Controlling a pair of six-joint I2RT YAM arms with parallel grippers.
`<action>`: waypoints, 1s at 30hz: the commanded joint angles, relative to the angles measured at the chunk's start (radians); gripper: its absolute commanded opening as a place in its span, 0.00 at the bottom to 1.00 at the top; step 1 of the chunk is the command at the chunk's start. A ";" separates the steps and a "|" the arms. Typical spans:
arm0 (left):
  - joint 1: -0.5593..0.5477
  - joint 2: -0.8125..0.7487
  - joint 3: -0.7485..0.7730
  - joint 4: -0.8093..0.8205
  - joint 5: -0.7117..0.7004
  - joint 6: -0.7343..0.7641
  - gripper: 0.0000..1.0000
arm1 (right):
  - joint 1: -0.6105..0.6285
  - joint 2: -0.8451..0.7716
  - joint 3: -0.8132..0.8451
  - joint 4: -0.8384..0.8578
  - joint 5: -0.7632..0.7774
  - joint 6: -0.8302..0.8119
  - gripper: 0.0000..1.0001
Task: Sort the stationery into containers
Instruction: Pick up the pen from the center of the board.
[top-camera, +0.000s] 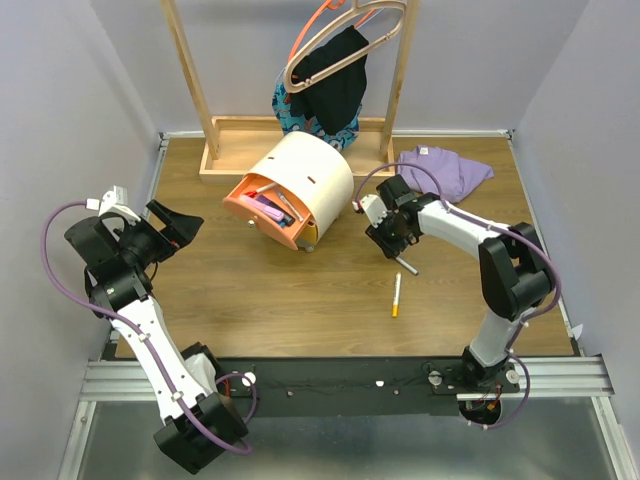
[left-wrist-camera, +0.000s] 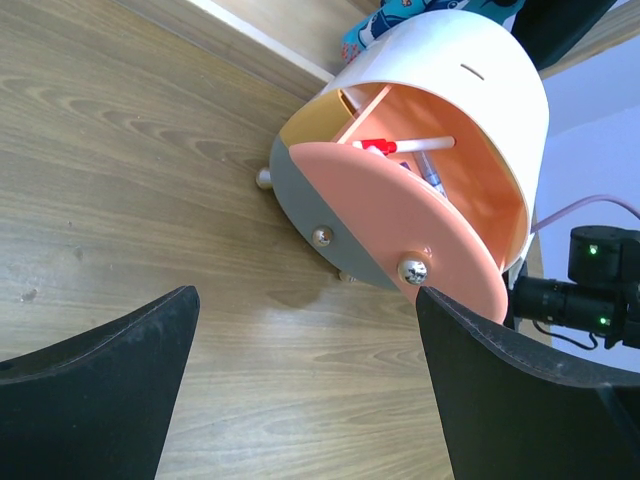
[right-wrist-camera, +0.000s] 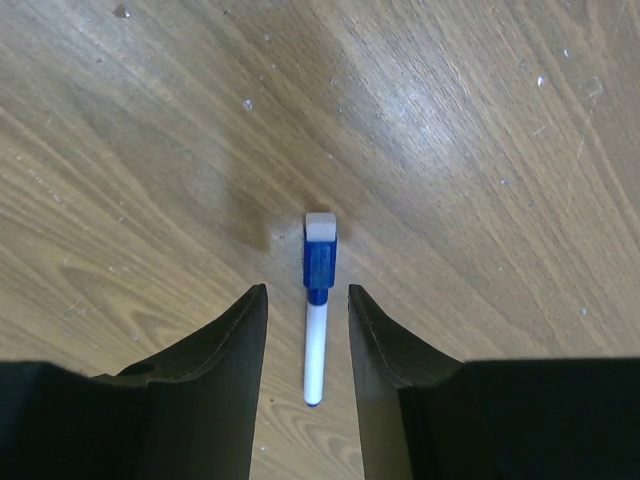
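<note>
A cream drum-like chest (top-camera: 310, 170) stands mid-table with its orange drawer (top-camera: 262, 208) pulled out and several pens inside. In the left wrist view the orange drawer front (left-wrist-camera: 400, 225) shows a red-capped white pen (left-wrist-camera: 400, 146) behind it, beside a yellow drawer (left-wrist-camera: 310, 120). My left gripper (top-camera: 180, 225) (left-wrist-camera: 305, 320) hangs wide open, left of the chest and facing it. A blue-capped white marker (right-wrist-camera: 317, 300) (top-camera: 407, 264) lies flat on the table. My right gripper (right-wrist-camera: 307, 292) (top-camera: 392, 243) straddles it, one finger on each side with a gap. A white orange-tipped pen (top-camera: 396, 295) lies nearer the front.
A purple cloth (top-camera: 445, 168) lies at the back right behind the right arm. A wooden rack base (top-camera: 240, 150) with upright posts and hanging clothes (top-camera: 330, 90) stands behind the chest. Grey walls close in both sides.
</note>
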 joint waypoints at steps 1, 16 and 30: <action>0.002 -0.013 0.028 -0.026 -0.011 0.028 0.99 | -0.004 0.041 0.023 0.038 0.018 -0.028 0.45; 0.015 -0.006 0.007 -0.012 -0.005 0.016 0.99 | -0.054 0.159 0.052 0.038 -0.037 -0.047 0.36; 0.016 -0.001 -0.015 0.043 0.015 -0.030 0.99 | -0.074 -0.145 0.268 -0.238 -0.399 -0.070 0.02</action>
